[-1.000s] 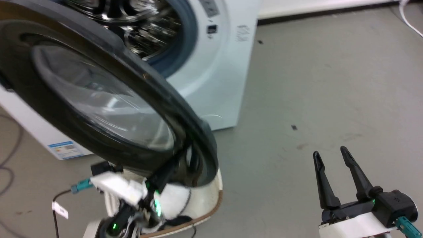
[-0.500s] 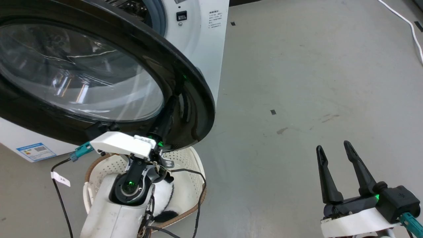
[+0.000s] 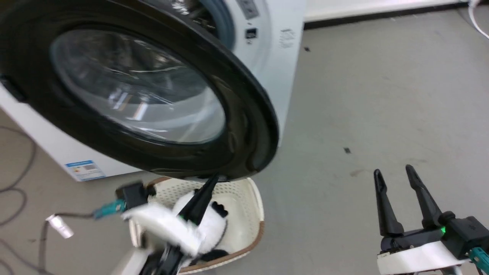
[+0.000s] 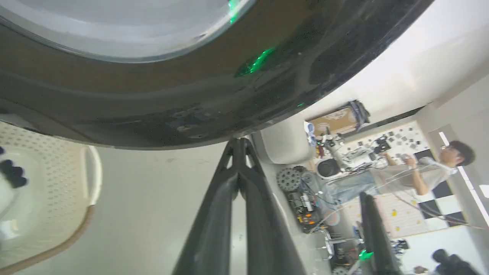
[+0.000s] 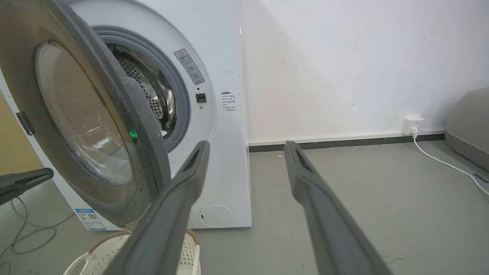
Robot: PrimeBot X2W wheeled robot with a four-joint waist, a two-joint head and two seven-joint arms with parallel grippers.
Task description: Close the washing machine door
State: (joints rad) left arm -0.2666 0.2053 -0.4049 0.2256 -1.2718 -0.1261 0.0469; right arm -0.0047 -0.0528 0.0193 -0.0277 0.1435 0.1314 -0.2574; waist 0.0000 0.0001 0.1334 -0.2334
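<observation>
Where left tool (image 3: 214,179) meets washing machine door (image 3: 133,88) rim, floor (image 3: 363,95) stretches rightward

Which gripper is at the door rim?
The left gripper, fingers shut, tips at the lower black rim of the washing machine door; the right gripper stands open, clear over the floor.

washing machine door (image 3: 137,88) before the washing machine (image 3: 282,68), basket (image 3: 255,206) under its edge
</observation>
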